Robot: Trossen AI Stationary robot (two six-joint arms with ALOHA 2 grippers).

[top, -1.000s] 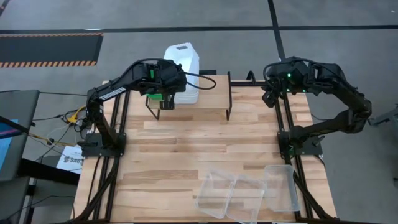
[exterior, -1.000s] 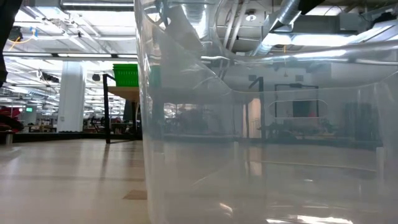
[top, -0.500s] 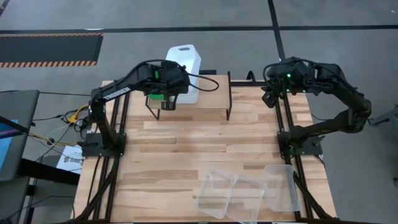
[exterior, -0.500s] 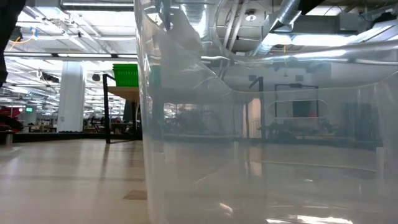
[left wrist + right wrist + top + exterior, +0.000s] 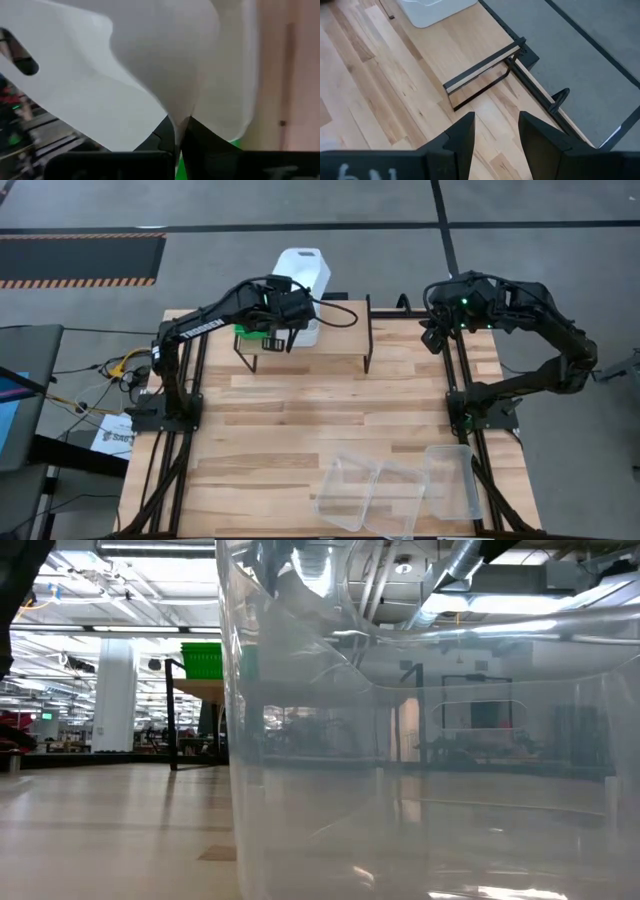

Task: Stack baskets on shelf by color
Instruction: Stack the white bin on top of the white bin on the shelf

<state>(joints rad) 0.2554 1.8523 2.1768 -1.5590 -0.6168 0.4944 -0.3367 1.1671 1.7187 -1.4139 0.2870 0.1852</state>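
My left gripper [image 5: 284, 320] is shut on a white basket [image 5: 303, 272] above the shelf [image 5: 340, 330] at the table's far edge. The basket is tilted, and its far end reaches out past that edge. Green baskets [image 5: 247, 333] sit on the shelf's left end, partly under the arm; the low view shows them as green baskets [image 5: 204, 660]. Three clear baskets [image 5: 395, 488] lie near the table's front right, and one of them, a clear basket [image 5: 420, 770], fills the low view. My right gripper [image 5: 495, 134] hangs open at the far right, holding nothing. My left gripper pinches a thin side wall [image 5: 176, 116] of the white basket between its two fingers, at the wall's rim. The fingers slant down from the table's left. The basket is tilted; whether it rests on the shelf, I cannot tell.
The shelf's right half [image 5: 482, 65] is bare wood on thin black legs. A wide stretch of tabletop [image 5: 330, 415] lies between the shelf and the clear baskets. Cables and a paper sheet [image 5: 110, 435] lie off the table's left side.
My left gripper, still shut on the white basket, has moved toward the table's right edge along the shelf, has sunk a little and has rolled slightly. The basket has shifted right with it.
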